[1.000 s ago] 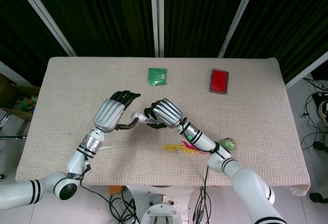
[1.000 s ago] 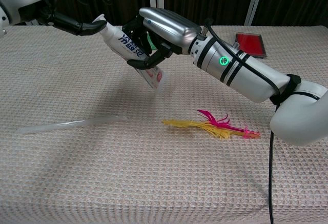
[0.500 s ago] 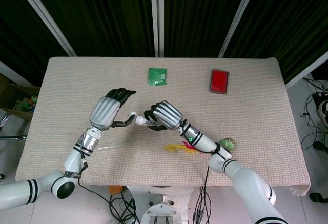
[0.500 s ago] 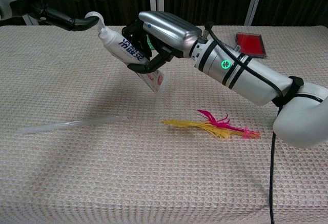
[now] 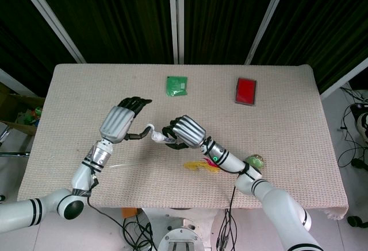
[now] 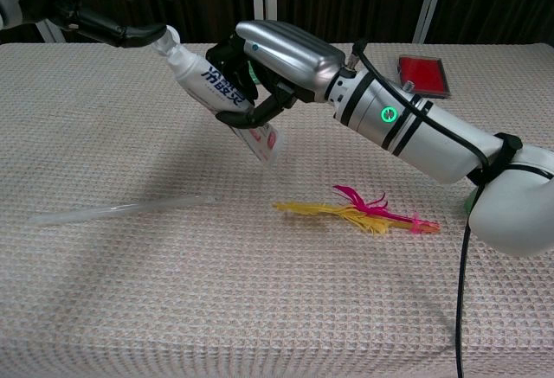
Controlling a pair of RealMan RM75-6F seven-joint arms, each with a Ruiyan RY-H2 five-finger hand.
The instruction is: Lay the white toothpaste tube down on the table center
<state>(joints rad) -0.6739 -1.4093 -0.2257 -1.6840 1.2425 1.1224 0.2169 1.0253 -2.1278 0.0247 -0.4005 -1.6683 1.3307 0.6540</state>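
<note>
The white toothpaste tube (image 6: pixel 213 85) hangs tilted above the table's middle, cap end up and to the left, flat end down. My right hand (image 6: pixel 279 56) grips its lower half from the right, fingers curled around it; the head view shows the same hand (image 5: pixel 187 131) with the tube (image 5: pixel 156 137) sticking out to its left. My left hand (image 5: pixel 117 124) hovers just left of the cap with its fingers spread. In the chest view one of its fingertips (image 6: pixel 149 35) lies right at the cap; I cannot tell if they touch.
A yellow and pink feather (image 6: pixel 357 214) lies on the cloth in front of the right forearm. A clear thin stick (image 6: pixel 121 209) lies front left. A green packet (image 5: pixel 176 85) and a red box (image 5: pixel 246 91) sit at the back, and a green ball (image 5: pixel 255 161) near the right elbow.
The right hand has carried the tube slightly toward the front of the table. The left hand has drawn back a little to the left, its fingers staying by the cap.
</note>
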